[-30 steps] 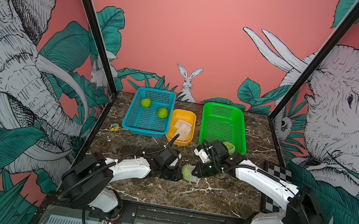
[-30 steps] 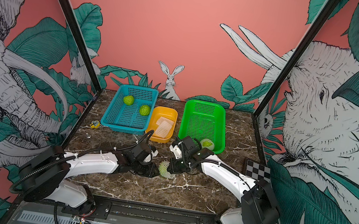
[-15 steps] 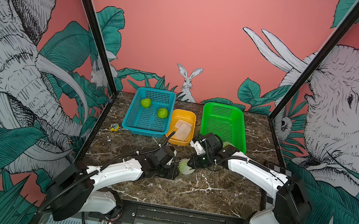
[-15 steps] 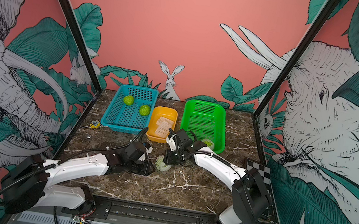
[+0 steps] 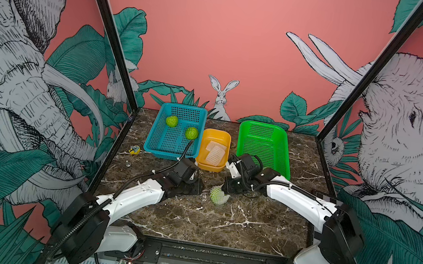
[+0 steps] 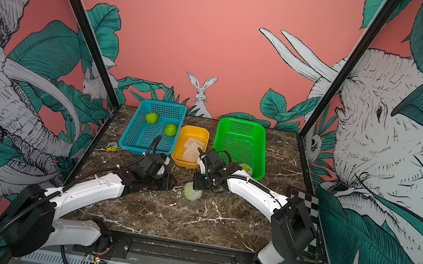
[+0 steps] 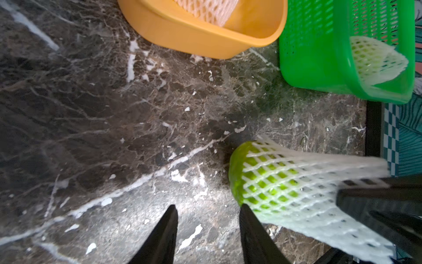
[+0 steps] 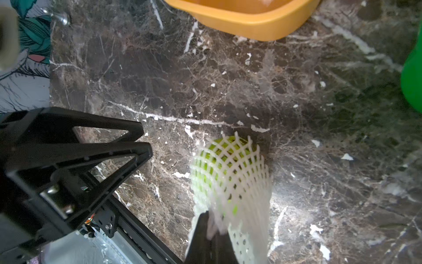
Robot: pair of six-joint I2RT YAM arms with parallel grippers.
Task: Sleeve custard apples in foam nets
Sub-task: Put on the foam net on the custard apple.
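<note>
Logging both top views first. My left gripper lies low over the marble table, just beside a custard apple sleeved in a foam net. My right gripper sits at the net's upper end. Jaw gaps are too small to read here. The back custard apple and front custard apple lie bare in the blue basket. Spare foam nets lie in the orange tub. In a top view, a second netted fruit sits in the near corner of the green basket.

Left wrist: my left fingers stand partly open with bare marble between them, gripping nothing. One fingertip meets the lower edge of the foam net; I cannot tell if it touches. The net is drawn into a cone from the custard apple to my right gripper. The second netted fruit shows inside the green basket.

Right wrist: my right jaws are pinched together on the end of the foam net. The custard apple fills its far end. My left gripper is off to one side, jaws parted, clear of the net. I cannot tell whether the apple rests on the marble or hangs just above it.
</note>
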